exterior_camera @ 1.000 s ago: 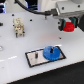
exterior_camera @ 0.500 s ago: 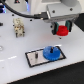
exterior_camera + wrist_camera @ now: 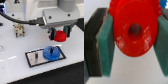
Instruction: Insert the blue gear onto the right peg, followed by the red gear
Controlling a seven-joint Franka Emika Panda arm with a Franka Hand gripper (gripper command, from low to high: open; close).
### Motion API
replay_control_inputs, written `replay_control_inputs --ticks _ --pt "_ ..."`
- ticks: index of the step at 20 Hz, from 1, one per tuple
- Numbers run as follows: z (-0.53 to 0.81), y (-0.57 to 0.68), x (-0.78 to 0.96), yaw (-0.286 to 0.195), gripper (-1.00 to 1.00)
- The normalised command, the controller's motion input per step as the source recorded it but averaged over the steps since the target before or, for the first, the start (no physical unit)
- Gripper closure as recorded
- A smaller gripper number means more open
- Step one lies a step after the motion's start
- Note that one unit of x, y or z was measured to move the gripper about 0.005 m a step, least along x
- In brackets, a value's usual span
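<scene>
The blue gear point(image 3: 51, 52) lies flat on the right half of the grey, black-bordered plate point(image 3: 35, 61). It covers the spot of the right peg, whose dark tip shows through the gear's centre hole. The plate's other thin pin point(image 3: 36, 56) stands bare to the exterior view's left. My gripper point(image 3: 60, 35) hangs above and slightly right of the blue gear, shut on the red gear point(image 3: 60, 36). In the wrist view the red gear point(image 3: 133, 30), with its dark centre hole, sits clamped between the teal pads point(image 3: 105, 42) of my gripper point(image 3: 133, 36).
A small beige and dark object point(image 3: 18, 30) stands at the back on the exterior view's left, with a black cable point(image 3: 9, 19) arcing above it. A pale object point(image 3: 1, 48) touches the left edge. The white table point(image 3: 15, 67) holds it all.
My gripper has carried the red gear down and to the exterior view's left, closer to the plate. The blue gear has stayed put.
</scene>
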Motion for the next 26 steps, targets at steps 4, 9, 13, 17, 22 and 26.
replay_control_inputs --ticks 4,9,13,17,22,26 --pt "-0.01 -0.26 0.45 0.0 1.0" --pt "-0.12 -0.12 0.17 0.0 1.0" --pt "-0.1 -0.02 0.08 0.0 1.0" --pt "-0.06 -0.05 0.11 0.0 1.0" --pt "0.18 -0.07 -0.02 0.0 1.0" --pt "0.06 -0.07 0.03 0.0 1.0"
